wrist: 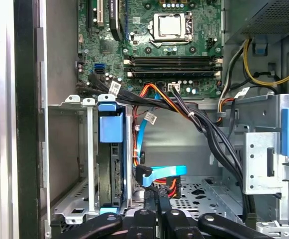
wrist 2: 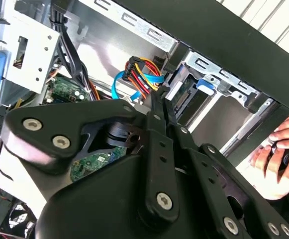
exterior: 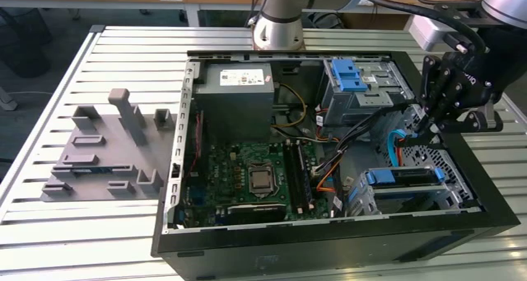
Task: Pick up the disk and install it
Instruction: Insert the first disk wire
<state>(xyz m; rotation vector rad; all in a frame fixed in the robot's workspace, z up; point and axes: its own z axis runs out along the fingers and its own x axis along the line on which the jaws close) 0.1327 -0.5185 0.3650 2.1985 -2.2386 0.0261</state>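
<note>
Hovering with the gripper (exterior: 424,125) inside the open computer case (exterior: 329,247), on the side towards the desk (exterior: 123,52) edge at the exterior view's right; pinched fully together, with nothing held. Locating the disk (wrist: 109,164) already slotted on edge in the silver drive cage (wrist: 67,149), blue rail facing outward, just beside the gripper in the first wrist view; apparently seated, or very nearly. Judging the step in hand as the final seating; best done by pressing squarely on the blue rail, never on the bare metal face; keeping clear of the blue data cable (wrist: 161,172) and the orange-and-red power wires (wrist 2: 142,69) close by the fingertips. Minding also a person's hand (wrist 2: 278,154) at the case's outer wall in the second wrist view; moving slowly near it.
</note>
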